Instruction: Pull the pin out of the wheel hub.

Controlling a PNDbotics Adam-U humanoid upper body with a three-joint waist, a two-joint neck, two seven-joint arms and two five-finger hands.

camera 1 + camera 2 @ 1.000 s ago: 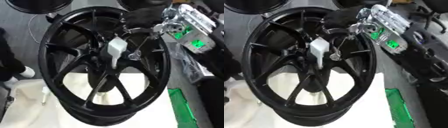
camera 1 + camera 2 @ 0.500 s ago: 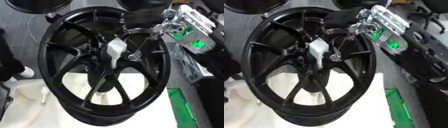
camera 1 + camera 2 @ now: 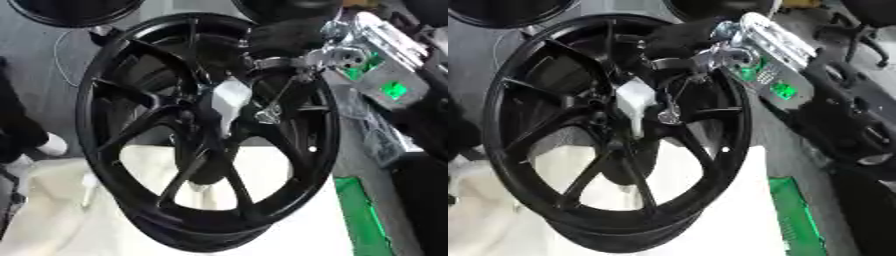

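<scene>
A black spoked wheel hub [image 3: 114, 75] stands upright and tilted, filling the middle of both views. A white pin [image 3: 229, 100] sticks out of its centre. My right hand [image 3: 282, 36], black with a silver wrist [image 3: 337, 54], comes in from the upper right and lies over the top of the rim, above and to the right of the pin. A thin silver part [image 3: 268, 115] of the hand reaches down to just right of the pin. Whether it touches the pin is unclear. My left hand shows in neither view.
The wheel rests on a white cloth [image 3: 52, 200]. A green strip [image 3: 360, 215] lies on the floor at the lower right. Other black wheels [image 3: 70, 10] stand behind at the top. My arm's silver and green body [image 3: 773, 60] fills the upper right.
My right hand has crept slightly left over the rim. The white pin sits in the hub's centre as before.
</scene>
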